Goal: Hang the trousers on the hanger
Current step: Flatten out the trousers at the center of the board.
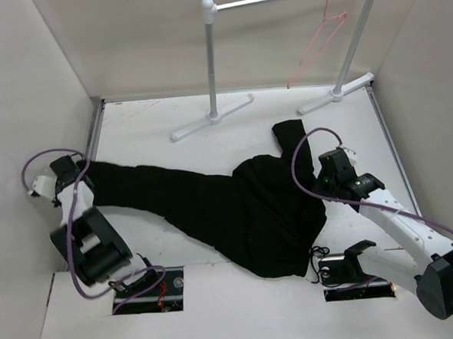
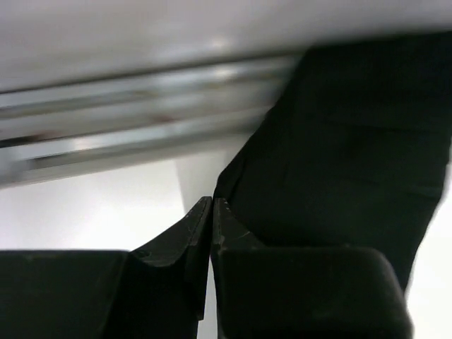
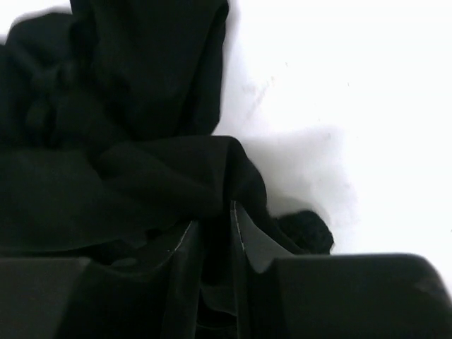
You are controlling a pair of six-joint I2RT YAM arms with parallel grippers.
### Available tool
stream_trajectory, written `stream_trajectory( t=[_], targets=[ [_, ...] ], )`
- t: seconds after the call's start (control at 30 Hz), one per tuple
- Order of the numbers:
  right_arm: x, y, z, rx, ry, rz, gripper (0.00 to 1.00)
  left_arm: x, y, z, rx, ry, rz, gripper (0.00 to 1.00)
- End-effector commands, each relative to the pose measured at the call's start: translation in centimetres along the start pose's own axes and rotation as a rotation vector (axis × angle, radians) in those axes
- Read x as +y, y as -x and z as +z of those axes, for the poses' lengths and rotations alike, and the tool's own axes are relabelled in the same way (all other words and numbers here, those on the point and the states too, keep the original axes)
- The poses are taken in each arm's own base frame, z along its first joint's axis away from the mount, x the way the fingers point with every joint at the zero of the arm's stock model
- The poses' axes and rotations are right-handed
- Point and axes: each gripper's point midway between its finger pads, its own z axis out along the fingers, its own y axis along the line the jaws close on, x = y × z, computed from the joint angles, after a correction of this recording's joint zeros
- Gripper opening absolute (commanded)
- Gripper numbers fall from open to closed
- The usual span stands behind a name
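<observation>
The black trousers (image 1: 213,205) lie across the table, one leg stretched to the left and the other bunched at the middle and right. My left gripper (image 1: 73,175) is at the far end of the left leg. In the left wrist view its gripper (image 2: 212,203) has its tips together at the edge of the cloth (image 2: 353,141). My right gripper (image 1: 326,180) is at the bunch's right edge. In the right wrist view its gripper (image 3: 212,226) is closed on a fold of the cloth (image 3: 141,169). The pink wire hanger (image 1: 320,39) hangs on the rail at the back right.
The white-and-silver rail stand (image 1: 211,59) stands at the back, its feet (image 1: 212,118) on the table near the trousers' upper end. A metal strip (image 2: 141,113) along the left wall is close to my left gripper. White walls enclose the table.
</observation>
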Motion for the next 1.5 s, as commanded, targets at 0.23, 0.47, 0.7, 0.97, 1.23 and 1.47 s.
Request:
stream_trajectory(
  t=[0.23, 0.47, 0.7, 0.97, 1.23, 1.47],
  targets=[
    [6.0, 8.8, -4.4, -0.261, 0.145, -0.04, 0.81, 3.1, 1.0, -9.8, -0.122, -0.097, 0.035, 0.68],
    [4.4, 4.2, -5.9, -0.164, 0.183, -0.072, 0.58, -11.4, -8.7, -20.9, -0.029, -0.633, 0.357, 0.63],
    [-0.9, 0.4, -6.1, -0.109, 0.023, 0.063, 0.39, -19.6, -24.3, -30.6, 0.17, -0.991, 0.689, 0.63],
    [-1.4, -4.0, -2.9, 0.078, 0.029, 0.257, 0.7, -24.5, -32.8, -34.5, 0.291, -1.181, 0.86, 0.66],
    [-3.5, -3.3, 0.9, 0.085, -0.128, 0.3, 0.04, -33.2, -40.3, -36.3, 0.284, -1.379, 1.012, 0.75],
    [-4.5, -3.4, -1.1, 0.065, -0.129, 0.307, 0.04, -35.9, -48.4, -36.0, 0.357, -1.472, 1.077, 0.77]
  ],
)
